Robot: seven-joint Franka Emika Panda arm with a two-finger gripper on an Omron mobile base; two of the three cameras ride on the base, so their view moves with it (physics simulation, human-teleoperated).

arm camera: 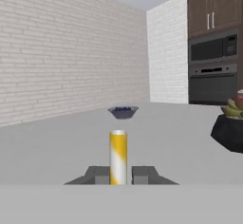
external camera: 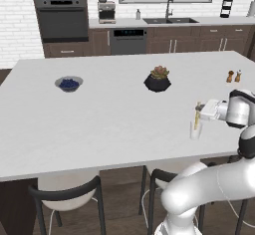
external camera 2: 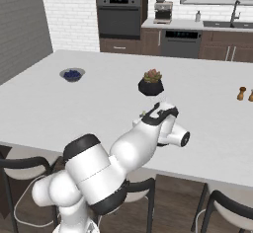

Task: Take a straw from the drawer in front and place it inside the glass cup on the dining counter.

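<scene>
I have the arm bent low over the near edge of the dining counter point(external camera: 99, 124), forearm level, wrist turned so the hand lies roughly horizontal and points across the slab; the gripper point(arm camera: 118, 175) has its two dark fingers slightly open around the straw point(arm camera: 118, 156), one on each side of it. In the left base view the straw stands upright with its lower end down in the glass cup point(external camera: 195, 130), which sits near the counter's front edge just ahead of the hand; whether the tip touches the bottom I cannot tell.

On the slab I count one glass cup, one straw, one bowl point(external camera: 68, 83), one potted plant point(external camera: 157, 80) and two shakers point(external camera: 233, 76); three chairs point(external camera: 67, 194) show at the near side in that view.

The counter is smooth, flat and white; the cup is clear and short; the straw is a slim pale-yellow cylinder with white patches; the bowl is shallow, grey, holding dark blue berries; the pot is black and faceted; the chairs have dark thin frames and pale rounded seats.
</scene>
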